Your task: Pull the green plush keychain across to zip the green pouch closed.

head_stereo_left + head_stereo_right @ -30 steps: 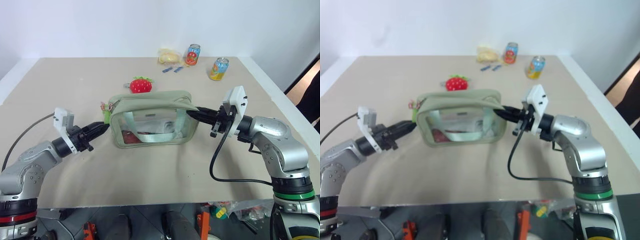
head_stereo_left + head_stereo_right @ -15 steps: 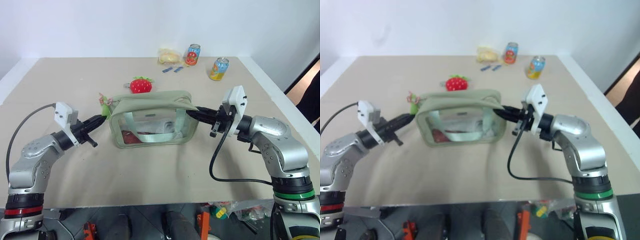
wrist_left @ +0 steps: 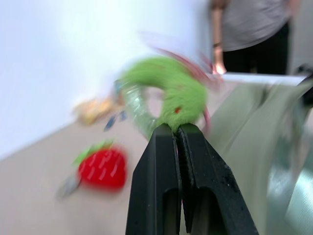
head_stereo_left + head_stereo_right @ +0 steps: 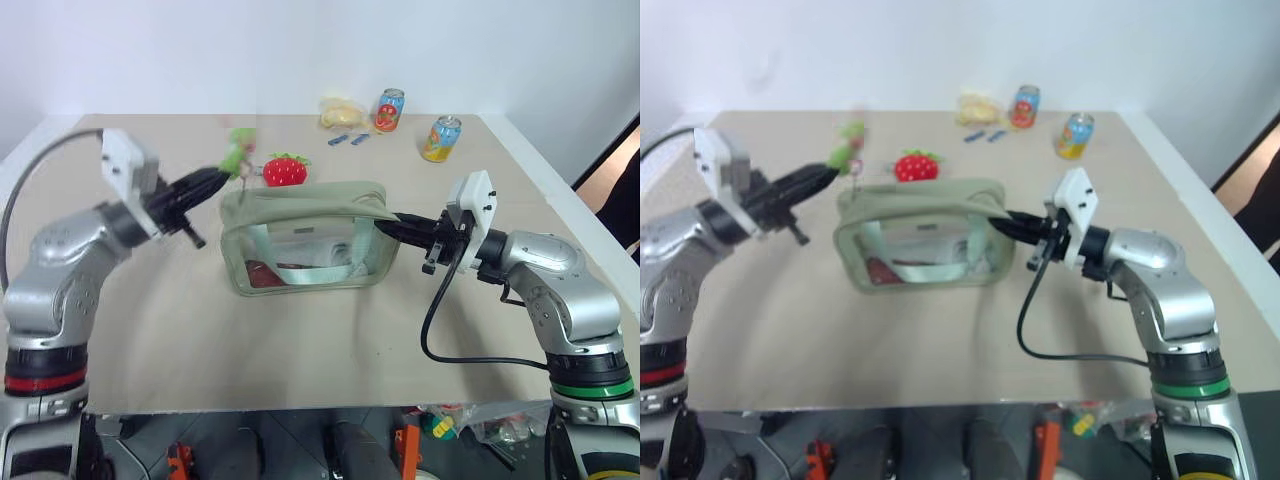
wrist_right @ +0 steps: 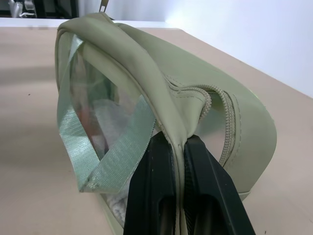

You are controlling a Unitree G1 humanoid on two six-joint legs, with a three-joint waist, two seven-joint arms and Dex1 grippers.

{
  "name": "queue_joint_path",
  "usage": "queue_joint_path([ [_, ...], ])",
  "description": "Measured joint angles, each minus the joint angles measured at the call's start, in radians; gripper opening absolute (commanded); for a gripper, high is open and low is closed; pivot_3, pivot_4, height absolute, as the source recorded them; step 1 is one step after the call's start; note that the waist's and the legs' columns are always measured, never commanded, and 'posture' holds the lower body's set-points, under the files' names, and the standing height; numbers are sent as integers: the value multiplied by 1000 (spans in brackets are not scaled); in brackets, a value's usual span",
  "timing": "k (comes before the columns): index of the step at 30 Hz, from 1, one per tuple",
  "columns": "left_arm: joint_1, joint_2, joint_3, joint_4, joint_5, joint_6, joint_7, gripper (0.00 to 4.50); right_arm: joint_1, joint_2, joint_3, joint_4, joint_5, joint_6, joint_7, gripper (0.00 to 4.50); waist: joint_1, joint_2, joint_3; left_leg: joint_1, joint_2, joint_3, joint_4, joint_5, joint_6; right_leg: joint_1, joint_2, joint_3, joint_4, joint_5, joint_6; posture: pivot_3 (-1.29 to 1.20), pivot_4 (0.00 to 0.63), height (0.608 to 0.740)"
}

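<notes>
Compared with a second ago, I see my left gripper (image 4: 222, 173) has risen from table level beside the pouch's left end to well above that end, and the green plush keychain (image 4: 238, 150) has gone up with it. The keychain now hangs in the air over the pouch's left top corner, to the left of the red strawberry plush (image 4: 284, 170). The right gripper (image 4: 392, 225) has not shifted; it stays at the pouch's right end. The green pouch (image 4: 305, 250) sits in the same spot mid-table.

My left fingers are pressed together, pinching the lower edge of the keychain; my right fingers are pressed together too, pinching a fold of the pouch's fabric at its right end.

Through the pouch's clear window I see its pale green webbing strap (image 4: 300, 272) looped across, something white behind it, and something red at the lower left corner. I cannot tell what those items are.

At the far edge of the table (image 4: 300, 370) stand two drink cans (image 4: 388, 110), well apart from the pouch, with a yellowish packet (image 4: 340, 113) beside them.

The left wrist view adds a person (image 3: 252, 34) standing beyond the table, and shows the keychain as a fuzzy ring. The right wrist view shows the zipper track (image 5: 215, 105) curving over the pouch's end, just above my pinch.
</notes>
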State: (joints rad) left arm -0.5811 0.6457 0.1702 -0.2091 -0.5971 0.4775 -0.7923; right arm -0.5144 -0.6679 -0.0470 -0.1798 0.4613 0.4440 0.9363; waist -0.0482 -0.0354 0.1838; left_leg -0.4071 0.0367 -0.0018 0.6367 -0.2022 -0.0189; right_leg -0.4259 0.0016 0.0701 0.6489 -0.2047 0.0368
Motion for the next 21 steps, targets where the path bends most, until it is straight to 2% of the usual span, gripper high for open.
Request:
queue_joint_path([
  [4,-25,12,-120,-3,7,57,-74,42,-6,1,7,21,-13,-18,5,0,-2,0,0,0,1,0,-1,0,0,-1,1,0,0,0,0,0,150,740],
  [10,-63,87,-173,6,40,91,-159,42,-9,6,12,28,-18,-30,15,0,-1,0,0,0,2,0,-1,0,0,-1,3,0,0,0,-1,0,150,740],
  [11,-66,87,-173,18,39,101,-168,681,-9,7,12,28,-20,-31,14,0,-1,0,0,0,2,0,0,0,0,-1,2,0,0,0,-1,0,150,740],
  [12,-68,88,-173,26,39,107,-173,916,-9,7,12,28,-22,-31,14,0,-1,0,0,0,2,0,0,0,0,-1,2,0,0,0,-1,0,150,740],
  [19,-90,135,-160,43,43,118,-224,3286,-10,7,12,28,-25,-34,13,0,-1,0,0,0,3,0,-1,0,0,-1,3,0,0,-1,-1,0,150,740],
  [21,-81,169,-145,43,43,118,-241,3286,-10,8,13,28,-26,-36,14,0,-2,0,0,0,3,0,-1,0,0,-2,4,1,0,-1,-1,0,150,740],
])
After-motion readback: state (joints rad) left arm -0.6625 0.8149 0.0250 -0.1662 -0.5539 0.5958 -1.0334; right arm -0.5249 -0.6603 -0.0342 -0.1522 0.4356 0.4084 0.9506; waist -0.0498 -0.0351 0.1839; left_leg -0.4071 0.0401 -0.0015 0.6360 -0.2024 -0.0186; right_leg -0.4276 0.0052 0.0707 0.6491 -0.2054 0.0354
